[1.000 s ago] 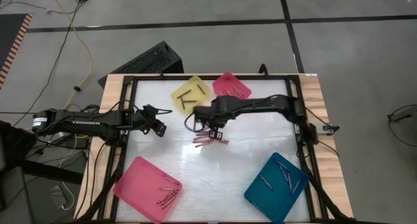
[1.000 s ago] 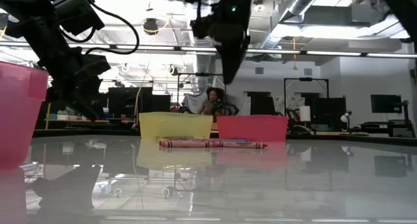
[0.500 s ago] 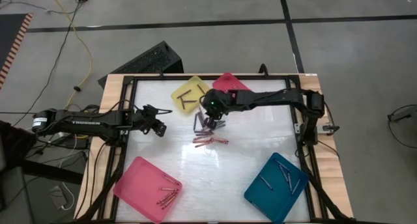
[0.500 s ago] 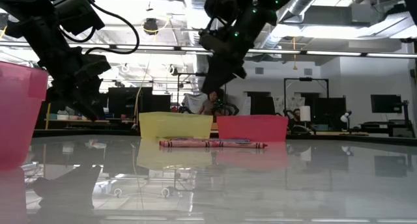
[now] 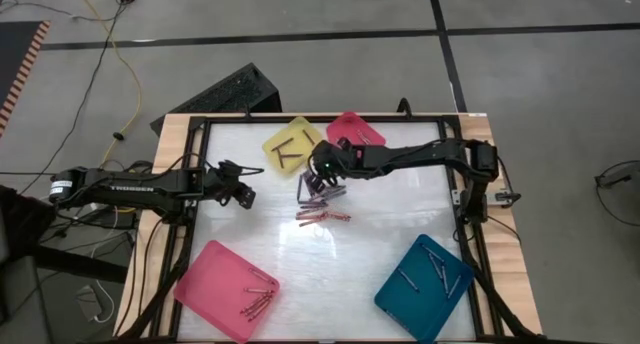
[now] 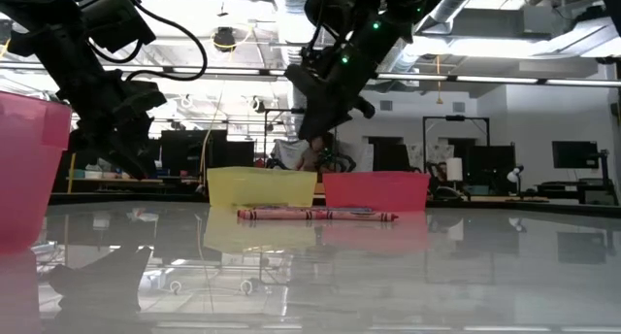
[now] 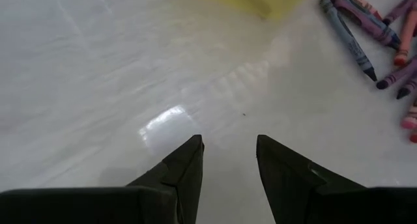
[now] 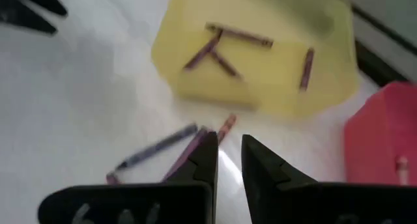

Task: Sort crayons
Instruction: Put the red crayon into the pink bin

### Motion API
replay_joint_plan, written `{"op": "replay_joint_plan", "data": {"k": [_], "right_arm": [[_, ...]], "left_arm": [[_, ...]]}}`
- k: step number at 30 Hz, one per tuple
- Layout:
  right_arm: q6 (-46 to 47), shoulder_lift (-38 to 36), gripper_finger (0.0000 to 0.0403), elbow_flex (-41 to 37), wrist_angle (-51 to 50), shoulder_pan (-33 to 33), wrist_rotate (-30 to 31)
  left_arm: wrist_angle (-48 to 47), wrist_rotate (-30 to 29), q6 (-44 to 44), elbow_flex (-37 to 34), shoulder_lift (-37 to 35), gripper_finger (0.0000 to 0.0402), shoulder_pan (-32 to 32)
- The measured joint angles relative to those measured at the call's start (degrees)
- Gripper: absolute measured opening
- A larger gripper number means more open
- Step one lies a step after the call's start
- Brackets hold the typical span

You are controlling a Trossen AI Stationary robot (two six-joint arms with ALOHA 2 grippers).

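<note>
Several loose crayons [image 5: 322,206] lie at six o'clock just below our right gripper [image 5: 322,170], fingers slightly parted, grasping nothing; our left gripper [image 5: 243,196] waits unclenched at nine o'clock.

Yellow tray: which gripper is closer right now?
Right. The right gripper hovers just off the yellow tray, above the loose crayons. The left gripper waits farther away, toward the table's left edge.

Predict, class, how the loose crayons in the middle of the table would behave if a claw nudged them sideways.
The crayons are thin round sticks lying flat, so they would probably roll rather than tip. The table looks glossy and reflective, so they may also slide easily. They lie bunched together, so pushing one would likely shift its neighbours.
</note>
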Motion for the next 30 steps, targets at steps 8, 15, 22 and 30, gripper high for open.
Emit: {"op": "replay_joint_plan", "data": {"k": [8, 15, 22, 30], "right_arm": [[3.02, 5.46, 0.0063, 0.56, 3.88, 0.61, 0.11], [3.74, 8.21, 0.0063, 0.62, 7.76, 0.96, 0.04], [6.56, 11.56, 0.0063, 0.51, 9.65, 1.03, -0.68], [9.42, 13.92, 0.0063, 1.09, 8.75, 0.96, -1.69]], "left_arm": [[-0.05, -0.29, -1.59, 0.00, 0.00, 0.0133, 0.00], [0.27, -0.14, -1.71, 0.00, 0.00, 0.0133, 0.00], [0.42, -0.20, -1.35, 0.00, 0.00, 0.0133, 0.00], [0.29, 0.17, -1.43, 0.00, -0.02, 0.0133, -0.02]]}}
